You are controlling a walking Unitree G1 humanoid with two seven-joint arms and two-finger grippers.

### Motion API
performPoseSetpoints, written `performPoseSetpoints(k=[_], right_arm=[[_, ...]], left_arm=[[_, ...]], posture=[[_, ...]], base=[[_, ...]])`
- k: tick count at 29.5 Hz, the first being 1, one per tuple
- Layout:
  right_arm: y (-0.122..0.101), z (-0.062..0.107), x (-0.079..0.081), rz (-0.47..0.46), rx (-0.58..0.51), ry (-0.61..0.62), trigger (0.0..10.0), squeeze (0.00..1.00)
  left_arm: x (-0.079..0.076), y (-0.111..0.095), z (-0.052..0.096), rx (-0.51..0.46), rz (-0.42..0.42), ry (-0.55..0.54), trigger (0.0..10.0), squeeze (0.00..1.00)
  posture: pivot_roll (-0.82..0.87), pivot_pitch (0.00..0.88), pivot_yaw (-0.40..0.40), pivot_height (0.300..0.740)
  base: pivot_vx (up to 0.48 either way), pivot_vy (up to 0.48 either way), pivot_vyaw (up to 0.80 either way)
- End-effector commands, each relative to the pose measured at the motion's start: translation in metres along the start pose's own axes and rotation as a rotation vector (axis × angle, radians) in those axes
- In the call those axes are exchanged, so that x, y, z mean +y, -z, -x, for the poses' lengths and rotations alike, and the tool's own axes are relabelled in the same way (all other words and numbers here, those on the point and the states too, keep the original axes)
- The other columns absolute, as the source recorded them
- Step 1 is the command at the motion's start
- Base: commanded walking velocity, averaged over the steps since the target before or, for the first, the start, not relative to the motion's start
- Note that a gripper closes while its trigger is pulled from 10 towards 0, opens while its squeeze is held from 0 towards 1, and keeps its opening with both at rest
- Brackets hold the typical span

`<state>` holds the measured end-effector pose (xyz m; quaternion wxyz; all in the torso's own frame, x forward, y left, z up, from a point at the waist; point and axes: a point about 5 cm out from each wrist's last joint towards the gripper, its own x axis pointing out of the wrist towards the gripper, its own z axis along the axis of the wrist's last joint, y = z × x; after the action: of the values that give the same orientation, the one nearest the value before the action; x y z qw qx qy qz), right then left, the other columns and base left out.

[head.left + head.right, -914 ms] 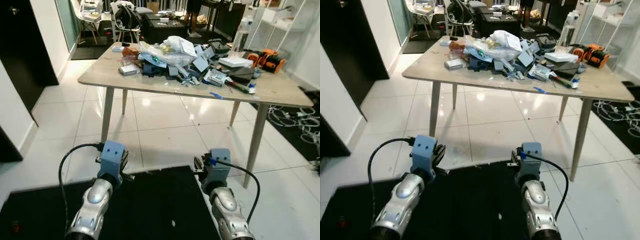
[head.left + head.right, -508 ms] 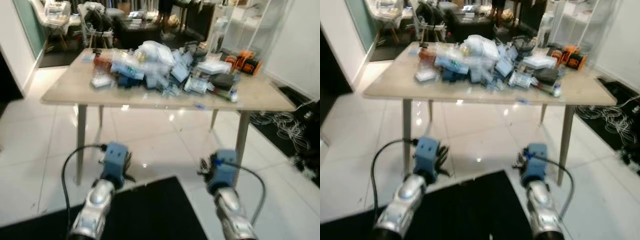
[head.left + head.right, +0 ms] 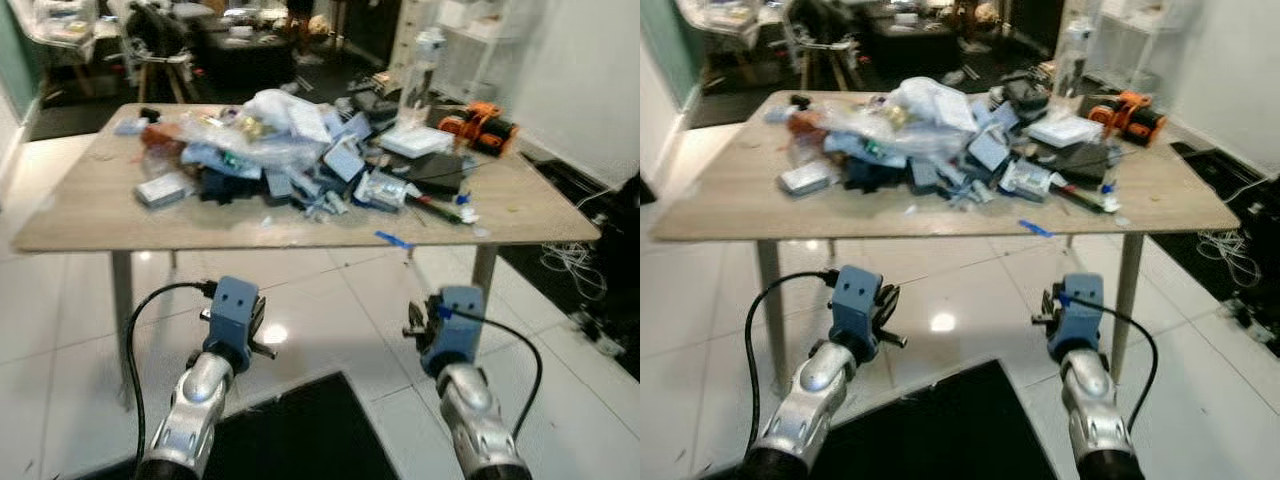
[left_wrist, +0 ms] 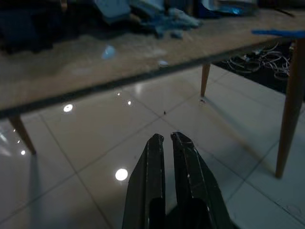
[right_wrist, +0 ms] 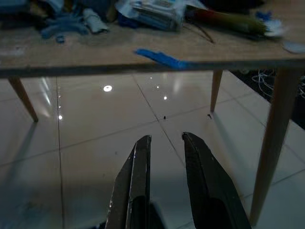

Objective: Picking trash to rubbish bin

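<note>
A heap of trash (image 3: 290, 150), made of plastic bags, blue-grey boxes and wrappers, covers the middle of a light wooden table (image 3: 90, 215) in front of me. A strip of blue tape (image 3: 392, 240) lies at the near edge, also in the right wrist view as the blue tape (image 5: 159, 58). Both arms reach forward below the tabletop, short of its edge. In its wrist view my left gripper (image 4: 166, 138) is shut and holds nothing. My right gripper (image 5: 166, 138) is open and empty, with white floor tiles beyond it.
An orange tool (image 3: 480, 122) and a clear bottle (image 3: 425, 60) stand at the table's far right. Cables (image 3: 570, 265) lie on the floor to the right. A black mat (image 3: 310, 430) is under my arms. Chairs and clutter (image 3: 150, 40) fill the room behind the table.
The camera has moved closer to the table and swung, so the table looks nearer and larger. Both arms have moved too.
</note>
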<state>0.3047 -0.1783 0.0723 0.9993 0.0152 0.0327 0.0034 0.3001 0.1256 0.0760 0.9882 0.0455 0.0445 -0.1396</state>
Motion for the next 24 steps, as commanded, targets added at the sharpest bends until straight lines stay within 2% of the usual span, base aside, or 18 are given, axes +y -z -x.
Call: performPoseSetpoints(k=[1,6,10,12,18,24], right_arm=[[0.004,0.001,0.006,0.001,0.024,-0.022,10.0,0.0],[0.004,0.0,0.016,0.083,0.03,-0.1,10.0,0.0],[0.003,0.0,0.02,0.065,0.02,-0.105,10.0,0.0],[0.002,0.001,0.02,0.02,0.006,-0.095,10.0,0.0],[0.0,0.001,0.019,0.024,-0.001,-0.109,10.0,0.0],[-0.01,-0.001,0.021,0.033,-0.048,-0.14,10.0,0.0]], left_arm=[[0.001,0.003,0.001,0.018,-0.004,-0.004,10.0,0.0],[0.001,0.004,0.002,0.019,-0.002,-0.007,10.0,0.0],[0.001,0.004,0.003,0.019,-0.003,-0.008,10.0,0.0],[0.002,0.003,0.003,0.018,-0.003,-0.012,10.0,0.0],[0.006,0.002,0.003,0.012,-0.003,-0.022,10.0,0.0],[0.006,-0.002,0.003,-0.018,0.013,-0.021,10.0,0.0]], posture=[[-0.05,0.041,0.008,0.74],[-0.05,0.043,0.007,0.74],[-0.05,0.043,0.007,0.74],[-0.04,0.044,0.006,0.74],[-0.04,0.045,0.008,0.74],[-0.04,0.047,0.012,0.74]], base=[[0.461,0.0,0.0],[0.462,0.0,0.64],[0.461,0.0,0.8],[0.461,0.0,0.0],[0.463,0.0,0.0],[0.437,0.0,0.0]])
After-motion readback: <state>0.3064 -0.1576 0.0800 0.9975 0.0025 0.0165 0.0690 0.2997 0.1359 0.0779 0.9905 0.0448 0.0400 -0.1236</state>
